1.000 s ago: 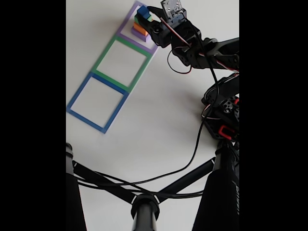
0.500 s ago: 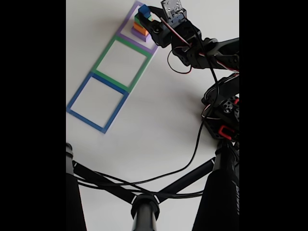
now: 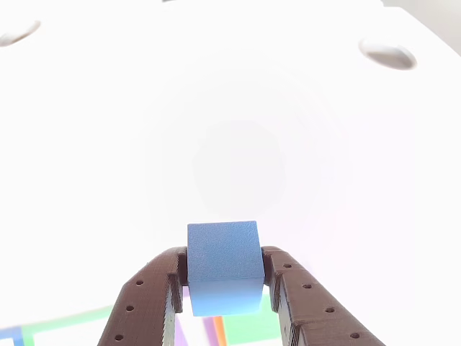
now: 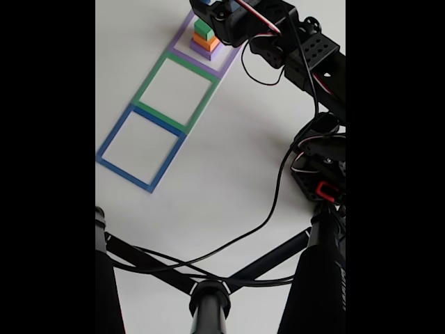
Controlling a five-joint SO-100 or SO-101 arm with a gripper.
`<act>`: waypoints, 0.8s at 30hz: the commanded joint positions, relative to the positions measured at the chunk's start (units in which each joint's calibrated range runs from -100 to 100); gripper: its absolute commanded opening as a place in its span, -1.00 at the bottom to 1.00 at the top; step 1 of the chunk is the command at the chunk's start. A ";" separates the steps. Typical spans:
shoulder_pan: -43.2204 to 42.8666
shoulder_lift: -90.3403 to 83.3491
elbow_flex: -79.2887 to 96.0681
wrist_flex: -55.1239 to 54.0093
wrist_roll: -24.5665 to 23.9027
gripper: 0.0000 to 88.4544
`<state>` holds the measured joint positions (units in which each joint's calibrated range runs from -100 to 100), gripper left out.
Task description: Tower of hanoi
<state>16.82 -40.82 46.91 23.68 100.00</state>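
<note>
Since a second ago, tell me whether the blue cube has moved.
Yes. The blue cube, clamped in the pincer, has risen off the stack, toward the frame's top, above the green cube.

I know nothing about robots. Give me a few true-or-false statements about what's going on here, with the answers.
1. The tool grips the blue cube. True.
2. The green cube sits on top of the stack. True.
3. The stack stands inside the blue square outline. False: it stands in the purple outline.
4. The green square outline holds a cube. False: nothing stands inside it.
5. The orange cube lies under the green cube. True.
</note>
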 commanded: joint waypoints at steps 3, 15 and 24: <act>-2.63 -3.15 -29.36 35.03 0.00 -0.85; -10.69 -2.34 -54.36 61.18 0.00 -0.86; -14.52 -5.33 -46.64 58.19 0.00 -0.85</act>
<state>3.89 -43.10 -4.26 85.71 100.00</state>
